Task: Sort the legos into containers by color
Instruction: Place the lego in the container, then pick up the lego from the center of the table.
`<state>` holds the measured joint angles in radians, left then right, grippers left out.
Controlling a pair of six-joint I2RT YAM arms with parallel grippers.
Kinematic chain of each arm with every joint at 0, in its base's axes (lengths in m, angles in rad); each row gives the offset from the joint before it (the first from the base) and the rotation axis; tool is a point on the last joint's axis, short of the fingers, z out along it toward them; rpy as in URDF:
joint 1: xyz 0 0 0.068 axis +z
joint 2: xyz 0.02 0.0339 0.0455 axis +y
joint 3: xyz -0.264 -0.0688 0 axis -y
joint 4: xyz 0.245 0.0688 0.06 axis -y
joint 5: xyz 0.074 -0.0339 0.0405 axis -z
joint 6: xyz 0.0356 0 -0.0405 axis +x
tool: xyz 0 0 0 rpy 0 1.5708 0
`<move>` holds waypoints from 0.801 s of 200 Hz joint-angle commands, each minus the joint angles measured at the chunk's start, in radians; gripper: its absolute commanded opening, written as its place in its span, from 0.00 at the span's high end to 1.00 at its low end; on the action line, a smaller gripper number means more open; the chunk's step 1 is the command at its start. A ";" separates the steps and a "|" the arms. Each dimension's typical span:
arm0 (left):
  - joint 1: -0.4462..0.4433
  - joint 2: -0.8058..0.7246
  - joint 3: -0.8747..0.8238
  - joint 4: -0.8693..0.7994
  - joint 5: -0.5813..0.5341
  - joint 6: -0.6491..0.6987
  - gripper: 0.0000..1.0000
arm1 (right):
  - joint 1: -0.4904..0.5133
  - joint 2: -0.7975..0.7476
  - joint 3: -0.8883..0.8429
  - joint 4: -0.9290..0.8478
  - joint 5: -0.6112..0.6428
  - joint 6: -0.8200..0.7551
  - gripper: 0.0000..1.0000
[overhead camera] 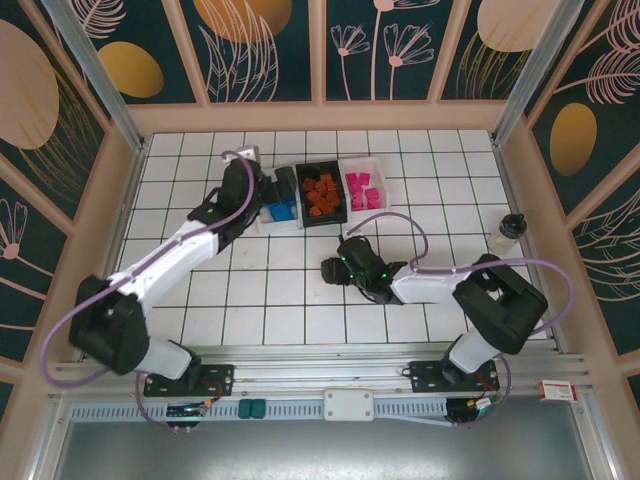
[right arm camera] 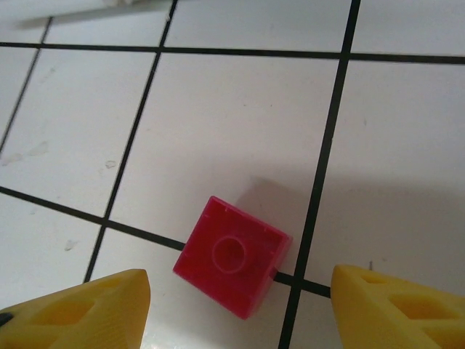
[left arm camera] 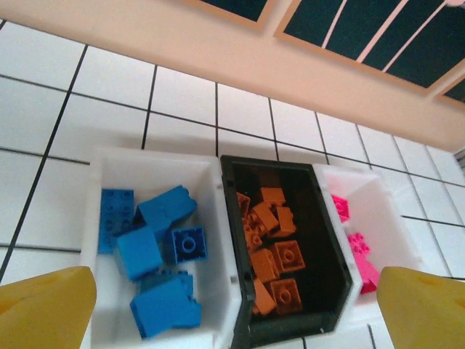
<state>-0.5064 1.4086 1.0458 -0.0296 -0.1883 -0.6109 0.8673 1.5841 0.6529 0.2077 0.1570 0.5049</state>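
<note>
Three joined containers stand at the back middle: a white bin of blue legos, a black bin of orange legos, and a white bin of pink legos. My left gripper hovers open over the bins' near edge, nothing between its yellow fingertips. It reaches the bins from the left. One magenta lego lies studs-down on a tile seam. My right gripper is open with a finger on either side of it, not touching. That gripper sits low near the table's middle.
A small dark-capped bottle stands at the right side of the tiled table. A peach wall runs just behind the bins, and metal frame posts rise at the corners.
</note>
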 commanded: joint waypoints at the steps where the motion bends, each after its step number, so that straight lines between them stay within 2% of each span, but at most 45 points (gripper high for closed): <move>1: 0.003 -0.078 -0.152 0.048 0.040 -0.074 0.02 | 0.018 0.053 0.048 0.057 0.069 0.035 0.33; 44: 0.003 -0.242 -0.315 0.045 0.034 -0.111 0.01 | 0.016 0.133 0.092 0.037 0.146 0.043 0.38; 73: 0.004 -0.294 -0.364 0.018 0.007 -0.122 0.01 | 0.009 0.157 0.115 0.031 0.133 0.021 0.55; 98: 0.003 -0.316 -0.379 -0.013 -0.012 -0.111 0.01 | -0.006 0.081 0.109 0.027 0.121 -0.014 0.66; 117: 0.003 -0.328 -0.379 -0.033 -0.014 -0.101 0.02 | -0.061 -0.017 0.117 0.010 0.102 -0.053 0.72; 136: 0.003 -0.346 -0.386 -0.040 -0.025 -0.097 0.01 | -0.141 -0.092 0.157 -0.009 0.084 -0.106 0.73; 160: 0.003 -0.376 -0.408 -0.028 -0.049 -0.095 0.02 | -0.252 -0.048 0.269 -0.051 0.033 -0.166 0.73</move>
<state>-0.5064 1.0706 0.6605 -0.0441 -0.1989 -0.7090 0.7010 1.5211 0.8116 0.1833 0.2234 0.4232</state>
